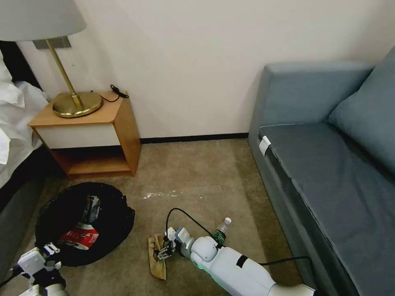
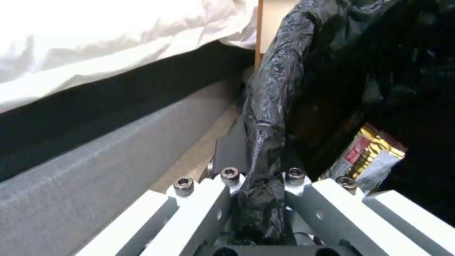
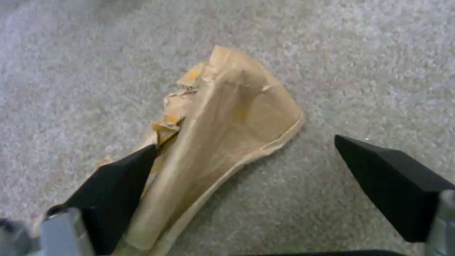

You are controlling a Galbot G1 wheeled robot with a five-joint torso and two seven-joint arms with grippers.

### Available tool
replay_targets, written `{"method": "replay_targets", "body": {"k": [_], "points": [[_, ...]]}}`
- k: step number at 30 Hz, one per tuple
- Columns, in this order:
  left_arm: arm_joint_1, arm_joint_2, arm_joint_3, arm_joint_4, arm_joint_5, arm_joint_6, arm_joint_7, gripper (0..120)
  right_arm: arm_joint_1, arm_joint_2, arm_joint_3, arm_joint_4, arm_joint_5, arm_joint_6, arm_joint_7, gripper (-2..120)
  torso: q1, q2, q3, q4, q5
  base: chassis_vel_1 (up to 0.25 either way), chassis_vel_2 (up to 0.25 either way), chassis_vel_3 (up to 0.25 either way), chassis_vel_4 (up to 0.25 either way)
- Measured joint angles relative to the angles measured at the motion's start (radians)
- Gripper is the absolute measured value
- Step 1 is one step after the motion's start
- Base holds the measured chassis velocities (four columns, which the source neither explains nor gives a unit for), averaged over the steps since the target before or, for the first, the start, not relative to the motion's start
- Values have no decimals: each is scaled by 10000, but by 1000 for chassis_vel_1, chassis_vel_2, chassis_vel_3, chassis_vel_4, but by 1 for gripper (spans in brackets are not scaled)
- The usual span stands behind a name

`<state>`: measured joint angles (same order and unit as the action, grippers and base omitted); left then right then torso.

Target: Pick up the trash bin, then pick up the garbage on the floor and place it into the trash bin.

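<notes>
The trash bin, lined with a crinkly black bag, is held up off the carpet at the left. In it lie a red-and-white packet and a gold-and-dark wrapper. My left gripper is shut on the bin's near rim, the black bag pinched between its fingers. The crumpled tan paper lies on the carpet. Just above it, my right gripper is open, one finger over the paper's edge. A small clear bottle stands beside the right arm.
A wooden nightstand with a brass lamp stands behind the bin. The bed runs along the left and a blue-grey sofa along the right. A black cable loops over the carpet by the right wrist.
</notes>
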<state>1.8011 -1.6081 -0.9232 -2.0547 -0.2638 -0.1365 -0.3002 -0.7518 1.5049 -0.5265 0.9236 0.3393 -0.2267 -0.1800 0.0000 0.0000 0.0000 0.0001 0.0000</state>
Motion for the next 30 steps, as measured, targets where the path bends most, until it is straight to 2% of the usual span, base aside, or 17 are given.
{"method": "replay_targets", "body": {"k": [3,4,5,8,10,13,16,17,19,25,30], "points": [[-20,0,6,66,-4,0,0,3,5,19,6,-48,-7,13,-106,85,0,0,0,-1,0,0,0,0,0],[-33,0,19,103,-4,0,-1,3,5,19,14,-76,-10,32,-145,78,0,0,0,0,0,0,0,0,0],[-33,0,19,103,-4,0,-1,3,5,19,14,-76,-10,32,-145,78,0,0,0,0,0,0,0,0,0],[-50,0,39,157,-3,0,0,3,3,-11,33,-118,-12,81,-217,64,0,0,0,-1,0,0,0,0,0],[-54,0,42,173,-2,0,-1,3,3,-27,35,-120,-12,93,-237,61,0,0,0,0,0,0,0,0,0],[-69,0,57,233,0,0,0,3,-2,-91,69,-120,-12,123,-300,46,0,0,0,0,0,0,0,0,0],[-71,0,69,258,0,-2,0,3,-13,-120,103,-114,-12,149,-313,39,0,0,0,-1,0,0,0,0,0],[-72,0,75,276,1,-12,1,3,-22,-138,137,-106,-12,179,-316,33,0,0,0,-1,0,0,0,0,0],[-73,0,75,291,1,-20,1,3,-35,-149,180,-93,-13,206,-316,29,0,0,0,-1,0,0,0,0,0],[-63,0,66,391,4,-89,3,3,-118,-217,534,76,41,405,-317,4,1,0,0,0,0,0,0,0,0],[-51,0,60,450,3,-138,5,3,-226,-244,1189,271,274,604,-322,0,0,0,0,-1,0,0,0,0,0]]}}
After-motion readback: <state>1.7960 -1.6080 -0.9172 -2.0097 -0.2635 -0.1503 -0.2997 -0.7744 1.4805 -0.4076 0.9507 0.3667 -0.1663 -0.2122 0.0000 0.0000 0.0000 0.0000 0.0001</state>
